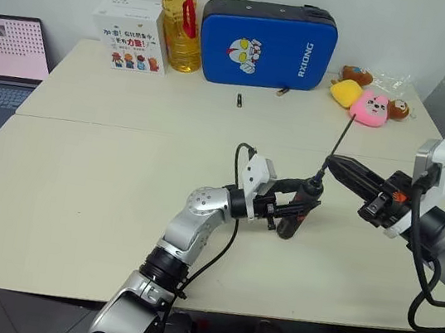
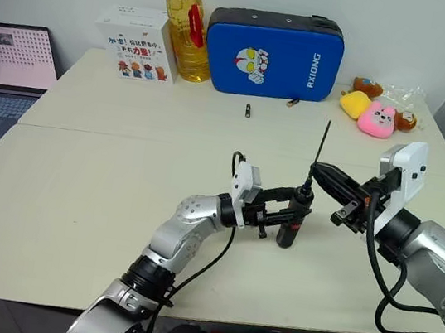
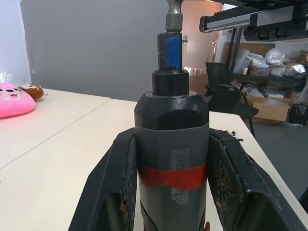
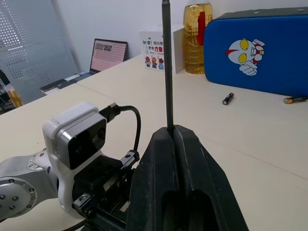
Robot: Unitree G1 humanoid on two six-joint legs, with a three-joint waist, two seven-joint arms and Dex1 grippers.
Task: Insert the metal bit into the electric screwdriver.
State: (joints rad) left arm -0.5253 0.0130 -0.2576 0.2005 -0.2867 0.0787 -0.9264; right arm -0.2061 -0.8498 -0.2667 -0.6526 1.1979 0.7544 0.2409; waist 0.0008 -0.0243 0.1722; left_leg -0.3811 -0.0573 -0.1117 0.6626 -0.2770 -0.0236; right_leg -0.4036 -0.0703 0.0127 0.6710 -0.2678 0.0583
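Observation:
My left gripper [image 1: 291, 203] is shut on the electric screwdriver [image 1: 293, 221], a black tool with a red band [image 3: 172, 176]. It stands nearly upright just above the table's middle. The metal bit [image 1: 342, 137], a thin grey rod, rises from the screwdriver's top end, tilted slightly right. Its lower end [image 3: 173, 17] sits in the collar at the tip. My right gripper [image 1: 331, 162] comes in from the right and is shut on the bit just above the screwdriver. In the right wrist view the rod [image 4: 167, 62] stands out of the closed fingers [image 4: 159, 159].
Along the table's far edge [image 1: 65, 101] stand a blue case [image 1: 267, 45], an oil bottle [image 1: 179, 22] and a white box [image 1: 129, 35]. Plush toys [image 1: 366, 100] lie far right. A small dark piece [image 1: 238, 99] and a brass piece [image 1: 283, 92] lie before the case. A laptop [image 1: 5, 50] sits left.

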